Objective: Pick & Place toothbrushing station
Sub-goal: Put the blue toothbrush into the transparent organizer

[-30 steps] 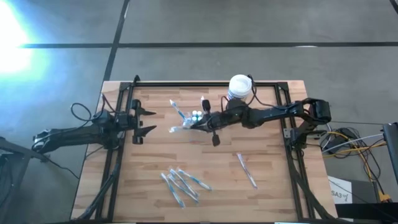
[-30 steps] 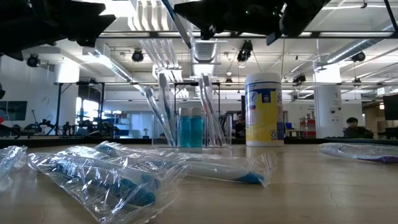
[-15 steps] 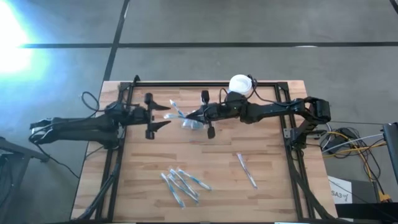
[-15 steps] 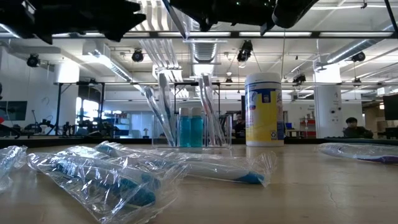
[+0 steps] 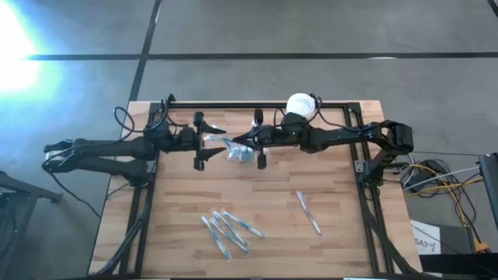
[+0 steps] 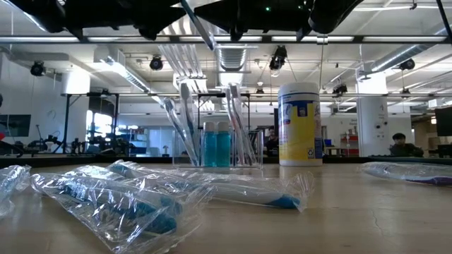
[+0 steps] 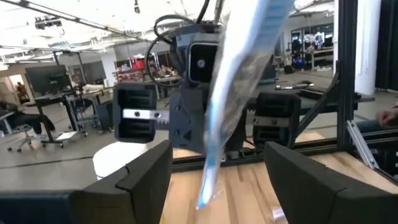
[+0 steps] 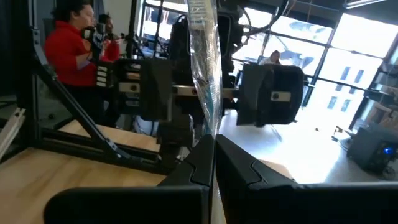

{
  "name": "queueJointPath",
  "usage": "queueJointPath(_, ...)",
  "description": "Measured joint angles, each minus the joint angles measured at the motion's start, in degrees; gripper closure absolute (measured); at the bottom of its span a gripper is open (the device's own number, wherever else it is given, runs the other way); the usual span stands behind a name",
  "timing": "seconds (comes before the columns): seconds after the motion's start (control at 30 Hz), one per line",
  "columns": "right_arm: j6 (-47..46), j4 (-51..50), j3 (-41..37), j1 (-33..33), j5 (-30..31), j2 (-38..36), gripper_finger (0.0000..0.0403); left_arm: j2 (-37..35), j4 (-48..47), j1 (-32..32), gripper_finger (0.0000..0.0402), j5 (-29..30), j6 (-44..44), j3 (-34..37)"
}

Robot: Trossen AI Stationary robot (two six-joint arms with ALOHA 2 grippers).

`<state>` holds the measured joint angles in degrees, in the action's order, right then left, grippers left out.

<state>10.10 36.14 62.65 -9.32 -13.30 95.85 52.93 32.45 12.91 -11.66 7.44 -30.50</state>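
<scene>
The clear plastic holder [image 6: 217, 148] stands on its base on the table at the far middle, with toothbrushes and blue bottles in it. In the high view [image 5: 243, 154] my right gripper partly covers it. My right gripper [image 5: 238, 142] is above it, shut on a plastic-wrapped toothbrush [image 8: 205, 68]. My left gripper [image 5: 215, 141] faces it from the left, open. Its fingers [image 7: 149, 177] stand on either side of the toothbrush's free end [image 7: 214, 143] without touching it. My right gripper pinches the wrapped toothbrush near one end [image 8: 211, 127] between its two fingers. The fingers come level from the table's right side. The toothbrush sticks out past the fingertips toward my left gripper, slanting, lifted clear above the holder.
A white canister [image 5: 299, 105] with a yellow-blue label [image 6: 300, 123] stands right of the holder. Several wrapped toothbrushes [image 5: 229, 229] lie at the near middle, one more [image 5: 309, 212] at the near right. Black frame rails [image 5: 257, 104] edge the table. A person in red [image 8: 71, 46] stands beyond.
My left gripper has moved toward the table's right edge, up to my right gripper, and its open fingers now flank the toothbrush's free end. My right gripper has shifted a little toward the table's left and far edge with the toothbrush. The holder has stayed put.
</scene>
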Motion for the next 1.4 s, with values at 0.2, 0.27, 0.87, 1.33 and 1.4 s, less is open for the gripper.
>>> queueJointPath(0.2,0.00,0.07,-0.04,0.04,0.00,0.00,0.0394,2.11,3.33,0.00,0.0157,0.24,-2.21,-1.32)
queueJointPath(0.27,0.00,0.04,-0.04,0.04,0.00,-0.02,0.0394,2.62,5.05,-0.04,0.0169,0.26,-3.07,-1.27)
queueJointPath(0.87,0.77,1.05,-0.09,0.06,1.29,-0.02,0.0394,2.86,5.75,-1.90,0.0378,0.70,0.08,-1.16)
queueJointPath(1.33,-2.11,-3.55,-0.11,0.26,-0.88,-2.94,0.0292,-0.84,0.01,-1.92,0.0378,1.89,-0.17,-1.08)
queueJointPath(1.4,-2.36,-6.93,-0.11,0.26,-0.20,-4.80,0.0265,-3.05,-2.72,-1.92,0.0378,3.38,0.34,-1.08)
